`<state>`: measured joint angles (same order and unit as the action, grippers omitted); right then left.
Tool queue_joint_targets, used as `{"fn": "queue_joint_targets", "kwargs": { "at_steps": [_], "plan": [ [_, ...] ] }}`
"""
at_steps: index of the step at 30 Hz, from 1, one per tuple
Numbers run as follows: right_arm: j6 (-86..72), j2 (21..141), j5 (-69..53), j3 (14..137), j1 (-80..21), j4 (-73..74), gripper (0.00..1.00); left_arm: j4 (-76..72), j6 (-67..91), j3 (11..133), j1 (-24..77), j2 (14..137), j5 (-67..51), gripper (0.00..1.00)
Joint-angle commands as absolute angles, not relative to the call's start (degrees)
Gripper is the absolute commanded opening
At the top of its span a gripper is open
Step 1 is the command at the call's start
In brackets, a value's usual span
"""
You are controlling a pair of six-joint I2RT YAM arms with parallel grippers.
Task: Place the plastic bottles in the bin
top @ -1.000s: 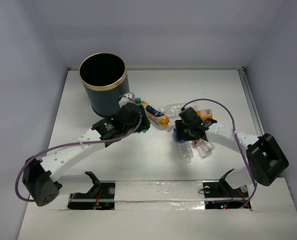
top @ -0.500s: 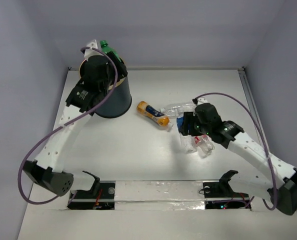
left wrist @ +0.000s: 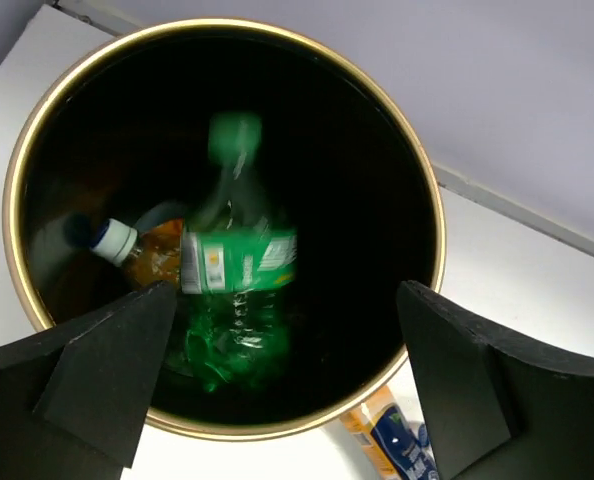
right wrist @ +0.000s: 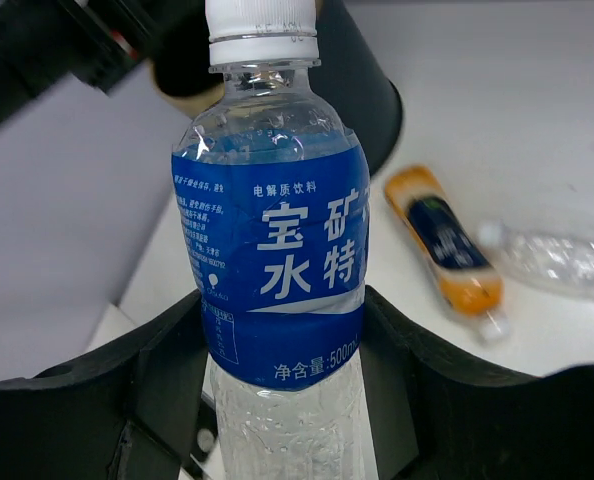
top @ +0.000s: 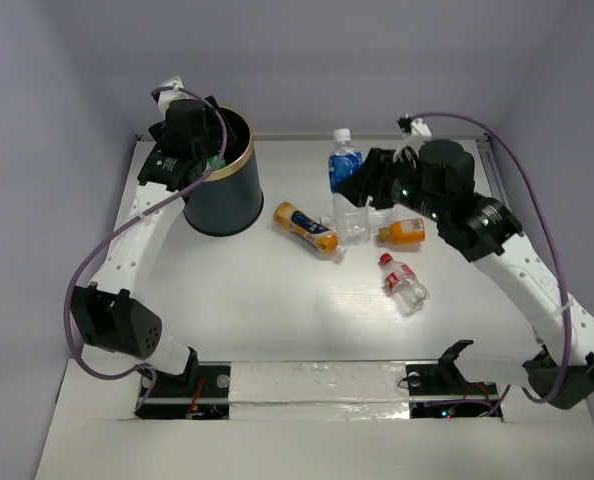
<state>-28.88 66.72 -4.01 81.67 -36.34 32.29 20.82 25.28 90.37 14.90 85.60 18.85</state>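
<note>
The green bottle (left wrist: 232, 300), earlier held above the bin (top: 222, 205) by the left hand (left wrist: 287, 360), is now dropped inside the bin. The blue-labelled bottle (right wrist: 277, 290) is lifted off the desk (top: 277, 310), clamped in the right hand (right wrist: 282, 340).

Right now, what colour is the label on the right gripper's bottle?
Blue with white lettering on that bottle; clearest in right wrist view.

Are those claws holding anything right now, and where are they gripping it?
Right gripper clamps the blue-labelled bottle around its lower body. Left gripper is open above the bin, holding nothing.
</note>
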Motion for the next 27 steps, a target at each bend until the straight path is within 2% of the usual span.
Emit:
{"fn": "queue_joint_targets", "kwargs": {
  "at_steps": [1, 8, 10, 11, 14, 15, 17, 21, 27],
  "plan": [
    [-30.85, 72.49, -8.87, 89.98, -36.73, 25.06, 0.53, 18.63, 24.08, 92.29, 15.03, 81.4, 16.62, 0.95],
    [-37.6, 89.98, -10.99, 107.38, -39.11, 15.75, 0.54, 16.71, 31.98, 84.84, 15.03, 69.98, 8.89, 0.93],
    [-38.49, 95.76, -9.32, 113.36, -40.16, 11.18, 0.55, 16.0, 34.71, 82.02, 15.03, 64.88, 6.52, 0.84],
    [-39.54, 97.8, -8.71, 115.38, -40.86, 9.77, 0.54, 15.56, 35.5, 78.96, 15.03, 63.3, 5.89, 0.74],
    [-42.09, 106.24, -6.6, 124.25, -40.87, 5.63, 0.55, 16.52, 37.96, 73.14, 15.03, 56.7, 5.27, 0.53],
    [-42.36, 108.43, -4.76, 126.8, -40.87, 4.93, 0.54, 17.13, 38.4, 71.82, 15.03, 53.82, 5.27, 0.31],
    [-43.32, 114.39, -2.3, 133.4, -40.87, 3.44, 0.54, 19.94, 39.2, 68.04, 15.03, 50.21, 5.54, 0.16],
    [-44.03, 123.63, -0.18, 142.11, -41.4, 1.33, 0.54, 23.81, 40.95, 61.45, 15.55, 46.24, 4.75, 0.09],
    [-41.49, 133.13, 7.11, 148.26, -42.45, -3.34, 0.56, 27.06, 43.94, 52.21, 16.26, 40.52, 2.29, 0.08]
  ]
}}
